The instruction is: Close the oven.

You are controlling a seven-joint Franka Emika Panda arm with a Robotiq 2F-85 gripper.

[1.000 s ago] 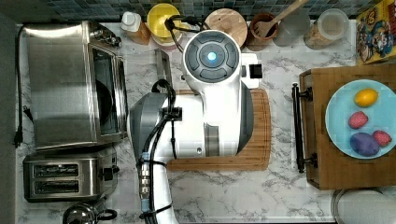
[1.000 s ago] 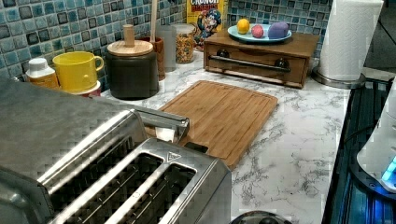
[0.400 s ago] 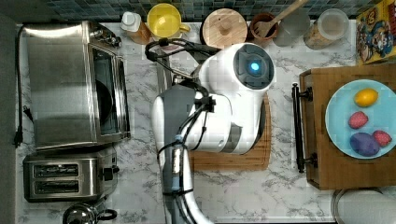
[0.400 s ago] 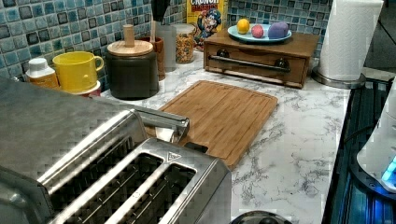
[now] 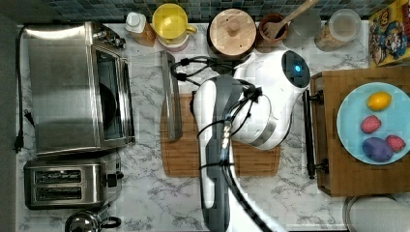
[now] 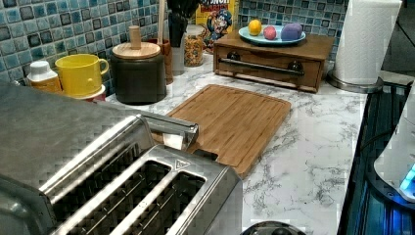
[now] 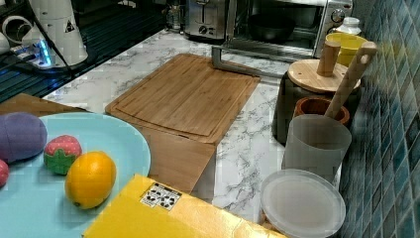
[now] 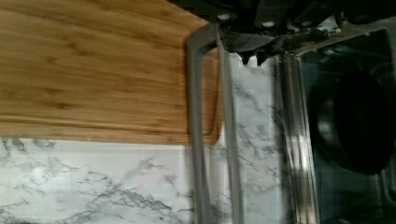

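The oven (image 5: pixel 77 89) door is seen folded down, its handle (image 5: pixel 170 96) over the cutting board (image 5: pixel 183 159); the claw is closed

The oven (image 5: pixel 72 87) is clad in brushed, faintly textured stainless steel, with a glossy glass door and a satin metal bar handle (image 5: pixel 170 96). Beside the oven, a toaster (image 5: pixel 72 181) in the same brushed steel is seen. The surface (image 5: pixel 159 198) is polished white marble with grey veins. A cutting board (image 6: pixel 235 120) of smooth, matt wood lies on the surface. A glossy yellow mug (image 6: pixel 80 74) and a dark canister with a wooden lid (image 6: pixel 137 68) stand behind the cutting board, against glazed blue tiles (image 6: pixel 44 24).
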